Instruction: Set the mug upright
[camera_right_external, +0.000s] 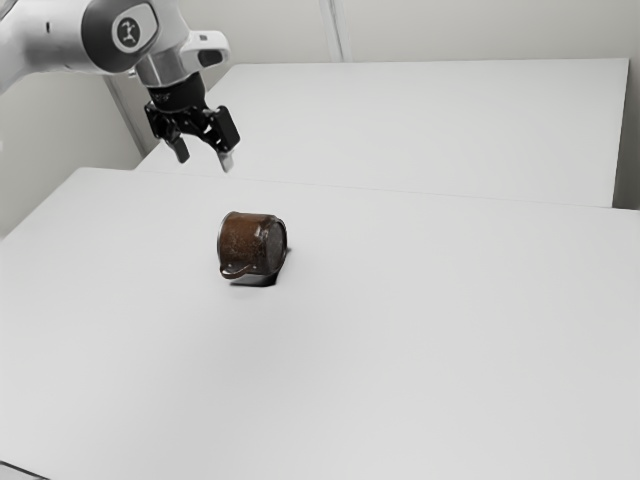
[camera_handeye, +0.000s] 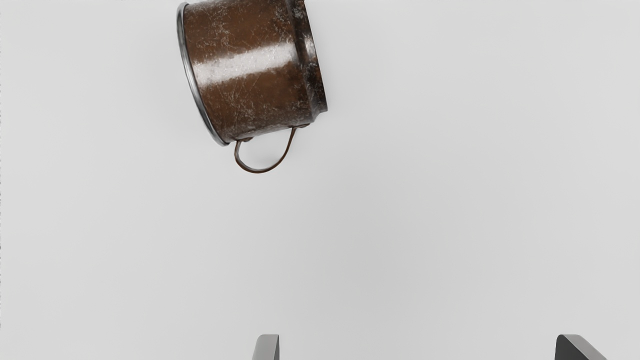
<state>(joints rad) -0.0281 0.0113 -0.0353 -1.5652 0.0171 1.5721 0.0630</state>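
A white table (camera_right_external: 400, 370) spreads across the exterior view, with another white surface (camera_right_external: 430, 125) beyond it and pale walls (camera_right_external: 480, 25) behind. The white robot arm (camera_right_external: 55, 45) comes in from the exterior view's upper left, ending in a black two-finger gripper (camera_right_external: 204, 160) that hangs above the table, well apart from the mug. Its fingers (camera_handeye: 266, 347) stand wide apart, with a clear gap between their tips.

The brown, scuffed metal mug (camera_right_external: 252, 243) lies on its side on the table, lower than the gripper and a little toward the exterior view's right from it. In the wrist view it lies ahead of the fingertips, outside the gap between them and roughly in line with one finger rather than centered on the pair. Its length runs nearly parallel to the line joining the fingertips, slightly askew.

The mug's silvery rim (camera_handeye: 192, 80) faces the exterior view's left, and its dark base (camera_right_external: 276, 244) faces the exterior view's right. The thin loop handle (camera_handeye: 257, 171) sticks out from the mug's side toward the fingers, apart from both.
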